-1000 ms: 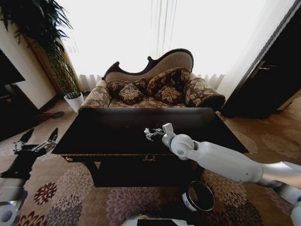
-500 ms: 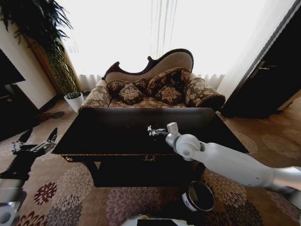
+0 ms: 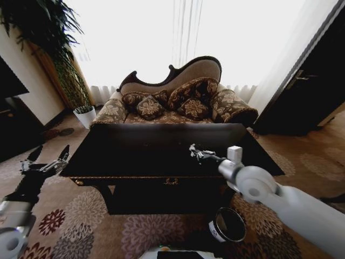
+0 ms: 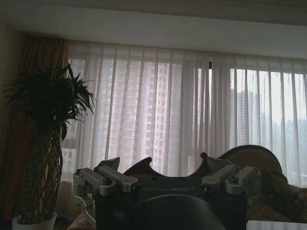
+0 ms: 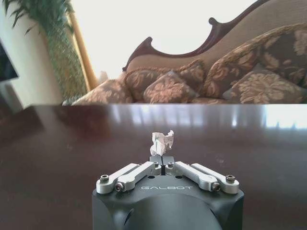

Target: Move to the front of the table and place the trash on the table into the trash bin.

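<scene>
one white tissue wad (image 5: 162,142) sits clamped in the right claw (image 5: 162,159), whose body reads "galbot".

head: high, down over table (image 3: 135,156) | wrists: low, level, facing sofa (image 5: 230,81) | shared: sofa

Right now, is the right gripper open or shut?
Shut on the tissue wad. In the right wrist view the right gripper has its fingertips pressed together above the table, with the white wad pinched between them.
</scene>
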Robot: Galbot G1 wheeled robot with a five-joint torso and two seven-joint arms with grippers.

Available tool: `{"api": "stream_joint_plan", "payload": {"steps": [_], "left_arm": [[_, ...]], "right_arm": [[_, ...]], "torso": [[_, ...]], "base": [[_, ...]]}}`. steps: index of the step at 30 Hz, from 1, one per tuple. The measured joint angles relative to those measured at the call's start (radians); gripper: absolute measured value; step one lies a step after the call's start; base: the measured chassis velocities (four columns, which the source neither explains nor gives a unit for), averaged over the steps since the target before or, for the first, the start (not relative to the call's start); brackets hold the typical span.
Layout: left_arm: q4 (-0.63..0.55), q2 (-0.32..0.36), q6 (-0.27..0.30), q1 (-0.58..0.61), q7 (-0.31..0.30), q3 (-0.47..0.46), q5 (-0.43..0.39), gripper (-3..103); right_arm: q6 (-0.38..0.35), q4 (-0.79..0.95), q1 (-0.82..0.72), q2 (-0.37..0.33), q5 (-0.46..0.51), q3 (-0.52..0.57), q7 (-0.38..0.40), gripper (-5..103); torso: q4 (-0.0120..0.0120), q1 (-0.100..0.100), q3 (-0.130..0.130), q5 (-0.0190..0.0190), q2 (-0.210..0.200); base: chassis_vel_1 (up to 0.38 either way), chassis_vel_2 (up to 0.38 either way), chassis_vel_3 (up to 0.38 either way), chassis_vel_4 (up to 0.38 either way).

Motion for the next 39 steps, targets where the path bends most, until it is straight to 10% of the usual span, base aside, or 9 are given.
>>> {"api": "stream_joint_plan", "payload": {"steps": [12,20,39], "left_arm": [[0.021,0.021,0.001,-0.026,-0.001,0.004,-0.027,100],[0.038,0.032,0.0,-0.042,-0.001,0.013,-0.039,100],[0.052,0.036,-0.003,-0.04,-0.001,-0.014,-0.08,100]], "right_arm": [[0.016,0.082,-0.432,0.106,-0.078,0.452,-0.056,0],[0.257,0.126,-0.785,0.31,-0.309,0.759,-0.309,0],[0.803,-0.065,-0.975,0.602,-0.618,0.767,-0.815,0]], "torso": [[-0.0002,0.0,0.0,0.0001,0.0],[-0.0008,0.0,0.0,-0.0001,0.0],[-0.0002,0.0,0.0,0.0,0.0]], "base": [[0.0,0.0,0.0,0.0],[0.0,0.0,0.0,0.0],[0.0,0.0,0.0,0.0]]}}
